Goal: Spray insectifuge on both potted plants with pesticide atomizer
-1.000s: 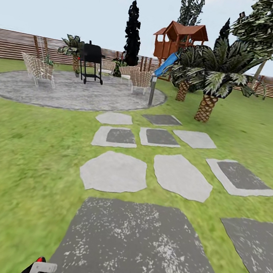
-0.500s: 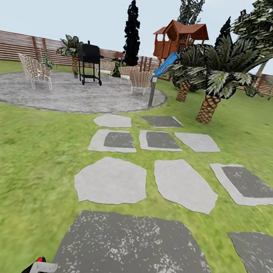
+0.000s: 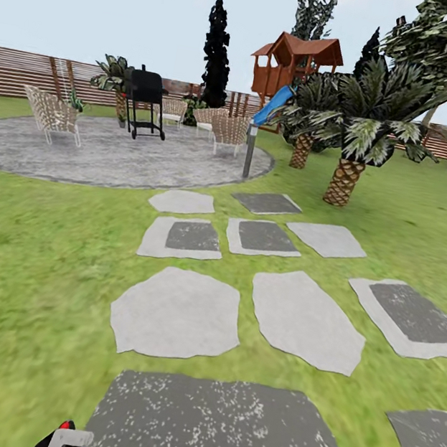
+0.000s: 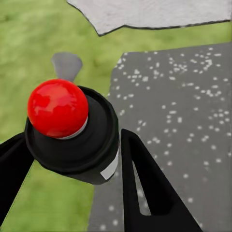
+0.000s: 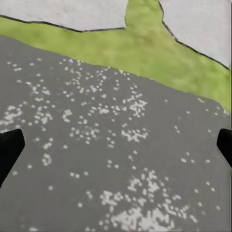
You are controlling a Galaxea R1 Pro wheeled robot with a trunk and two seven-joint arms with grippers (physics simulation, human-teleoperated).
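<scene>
Underfoot — speckled dark-grey slab (image 3: 218,426), irregular pale flagstones (image 3: 175,314)

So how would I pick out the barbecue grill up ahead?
Look past the stepping stones to the round grey paved patio before the wooden fence. The barbecue grill stands at its far side, left of centre. It is the one black boxy thing on thin legs; its neighbours are pale wicker chairs.

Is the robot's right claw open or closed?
Open. In the right wrist view, the right gripper has its two black fingertips at opposite edges, with only the speckled slab between them.
</scene>
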